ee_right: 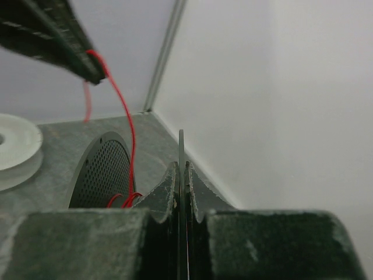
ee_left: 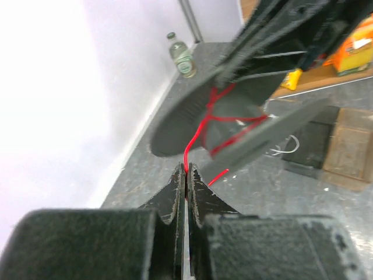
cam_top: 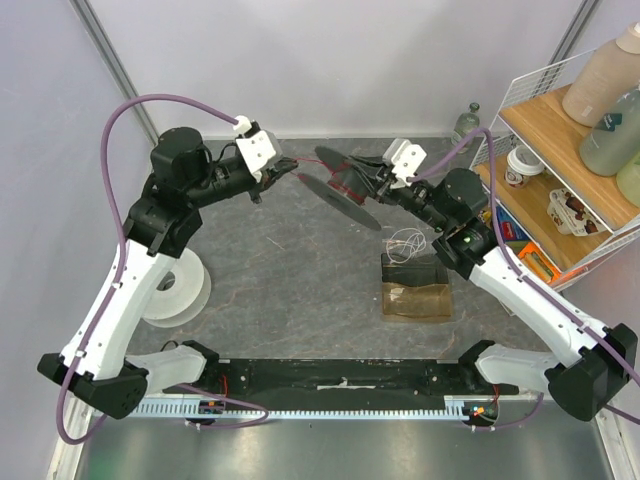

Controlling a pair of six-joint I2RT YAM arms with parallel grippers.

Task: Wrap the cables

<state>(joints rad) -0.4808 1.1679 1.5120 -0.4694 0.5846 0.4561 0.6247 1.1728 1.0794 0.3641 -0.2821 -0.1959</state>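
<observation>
Red wire (cam_top: 314, 163): thin, runs slightly slack from the core of the black spool (cam_top: 340, 186) toward 9 o'clock into the left tool (cam_top: 289, 168). A few turns cross the core. Spool and wire are held off the tabletop (cam_top: 290, 250), at about 12 o'clock from its centre.

Left wrist view: left tool (ee_left: 185, 172) has its fingers pressed together on the red wire (ee_left: 188, 149), which rises from the tips to the black spool (ee_left: 233, 111). A short loose red end sticks out just beside the tips at 3 o'clock.

Right wrist view: right tool (ee_right: 181, 170) is clamped on the thin edge of one flange of the black spool (ee_right: 99, 169). The red wire (ee_right: 125, 116) climbs toward 11 o'clock.

Right tool (cam_top: 368, 182) meets the spool from 3 o'clock.

Surroundings, top view:
- white spool (cam_top: 175, 290) lies at 8 o'clock, under the left arm
- small box (cam_top: 415, 290) at 4 o'clock, with a white wire coil (cam_top: 405, 240) just beyond it
- glass bottle (cam_top: 467, 122) at 2 o'clock by the wall
- wire rack (cam_top: 560, 130) at 3 o'clock
</observation>
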